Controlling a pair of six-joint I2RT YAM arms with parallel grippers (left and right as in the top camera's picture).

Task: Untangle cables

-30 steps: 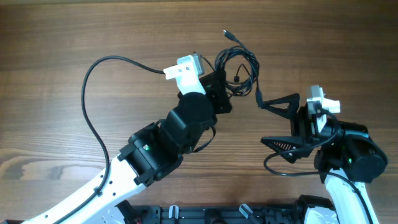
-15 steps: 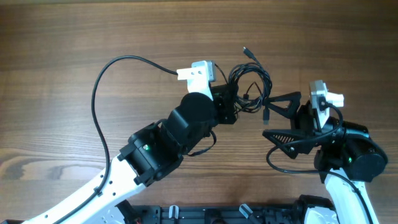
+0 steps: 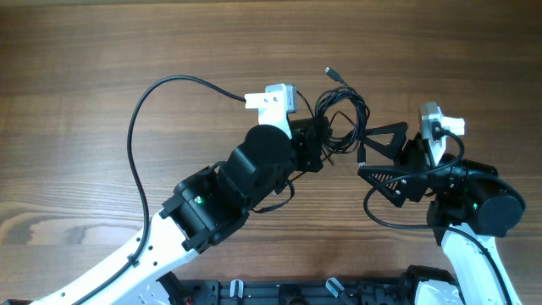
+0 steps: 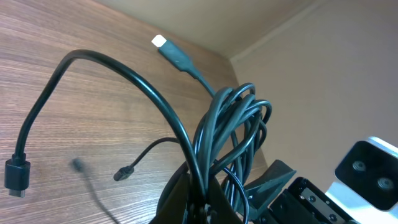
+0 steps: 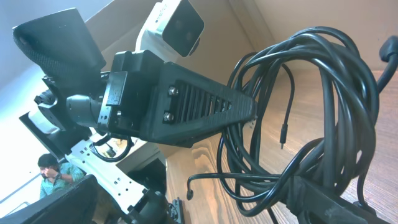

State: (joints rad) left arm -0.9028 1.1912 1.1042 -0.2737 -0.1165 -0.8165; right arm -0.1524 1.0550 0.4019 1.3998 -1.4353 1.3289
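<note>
A tangled coil of black cables (image 3: 343, 108) hangs in the air above the wooden table. My left gripper (image 3: 315, 146) is shut on its lower left side. In the left wrist view the fingers (image 4: 200, 200) pinch several strands of the coil (image 4: 231, 121). A white-tipped plug (image 4: 159, 42) sticks out at the top, also showing in the overhead view (image 3: 330, 73). Two loose ends with plugs (image 4: 17, 177) dangle over the table. My right gripper (image 3: 362, 158) is open, its fingertips at the coil's right edge. In the right wrist view (image 5: 286, 162) the coil (image 5: 323, 118) lies against the lower finger.
A long black cable (image 3: 135, 127) arcs from the left wrist camera over the table's left half. The table (image 3: 85, 51) is bare wood elsewhere. A black rail (image 3: 296, 292) runs along the front edge between the arm bases.
My left gripper has carried the coil to the right, up to the right gripper. The right gripper has shifted slightly forward, staying open.
</note>
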